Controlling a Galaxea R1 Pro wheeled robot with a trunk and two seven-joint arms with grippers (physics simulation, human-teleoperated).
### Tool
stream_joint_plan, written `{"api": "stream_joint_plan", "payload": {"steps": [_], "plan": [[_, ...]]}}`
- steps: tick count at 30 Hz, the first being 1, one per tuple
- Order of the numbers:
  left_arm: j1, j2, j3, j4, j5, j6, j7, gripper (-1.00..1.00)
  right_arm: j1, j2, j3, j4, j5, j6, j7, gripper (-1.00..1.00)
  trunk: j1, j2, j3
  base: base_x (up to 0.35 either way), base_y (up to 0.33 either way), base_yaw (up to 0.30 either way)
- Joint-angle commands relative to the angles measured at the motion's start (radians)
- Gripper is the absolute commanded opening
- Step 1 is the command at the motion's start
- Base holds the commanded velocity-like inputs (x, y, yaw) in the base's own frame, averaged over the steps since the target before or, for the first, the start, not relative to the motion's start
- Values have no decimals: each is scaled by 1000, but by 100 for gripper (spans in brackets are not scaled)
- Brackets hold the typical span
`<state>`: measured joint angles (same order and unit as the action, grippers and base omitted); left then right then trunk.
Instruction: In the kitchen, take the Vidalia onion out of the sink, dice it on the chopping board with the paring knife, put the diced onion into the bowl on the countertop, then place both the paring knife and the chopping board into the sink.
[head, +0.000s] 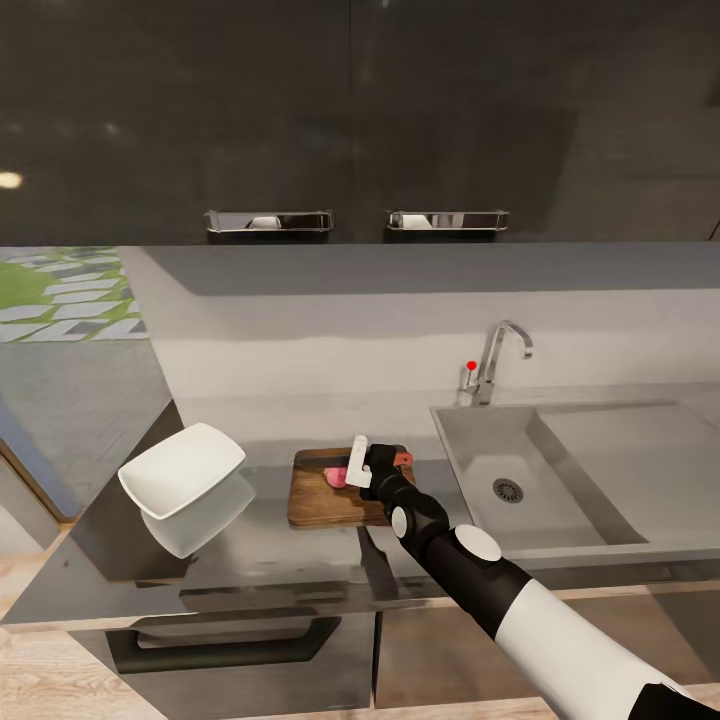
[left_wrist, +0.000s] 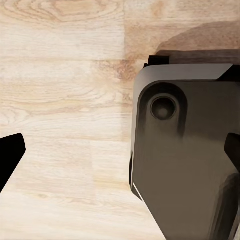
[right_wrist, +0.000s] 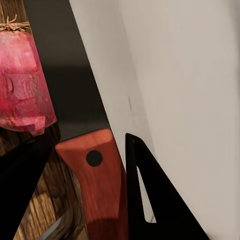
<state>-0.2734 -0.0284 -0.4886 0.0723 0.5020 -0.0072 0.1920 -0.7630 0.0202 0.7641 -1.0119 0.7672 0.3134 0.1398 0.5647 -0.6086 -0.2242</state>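
A pink, blocky piece of Vidalia onion (head: 335, 477) (right_wrist: 22, 85) lies on the wooden chopping board (head: 325, 500) on the countertop. Held in my right gripper above the board is the paring knife, with a red handle (head: 403, 460) (right_wrist: 100, 185) and a dark blade pointing away. My right gripper (head: 378, 466) (right_wrist: 90, 142) reaches over the board, and its black fingers (right_wrist: 145, 195) touch both sides of the handle's end. The white bowl (head: 182, 468) sits tilted on the counter left of the board. My left gripper (left_wrist: 120, 155) hangs open over the wooden floor.
The steel sink (head: 600, 440) with its drain (head: 508, 490) lies right of the board, with a faucet (head: 495, 362) behind it. Dark wall cabinets hang above. A dark part of the robot's body (left_wrist: 185, 160) is in the left wrist view.
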Motion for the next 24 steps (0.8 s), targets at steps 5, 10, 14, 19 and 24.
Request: {"api": "stream_joint_plan", "payload": {"steps": [5, 10, 14, 19, 24], "plan": [[-1, -1, -8, 3, 7, -1, 1, 100, -1, 1, 2, 14, 11, 6, 3, -100, 0, -1, -2, 0, 0, 0], [-1, -1, -8, 2, 7, -1, 1, 100, -1, 4, 3, 71, 12, 4, 0, -100, 0, -1, -2, 0, 0, 0], [-1, -1, -8, 2, 7, -1, 1, 100, -1, 4, 3, 71, 12, 4, 0, -100, 0, -1, -2, 0, 0, 0], [-1, -1, -8, 1, 7, -1, 1, 100, -1, 4, 3, 70, 13, 4, 0, -100, 0, -1, -2, 0, 0, 0], [-1, -1, -8, 1, 7, -1, 1, 100, -1, 4, 3, 71, 12, 4, 0, -100, 0, -1, -2, 0, 0, 0]]}}
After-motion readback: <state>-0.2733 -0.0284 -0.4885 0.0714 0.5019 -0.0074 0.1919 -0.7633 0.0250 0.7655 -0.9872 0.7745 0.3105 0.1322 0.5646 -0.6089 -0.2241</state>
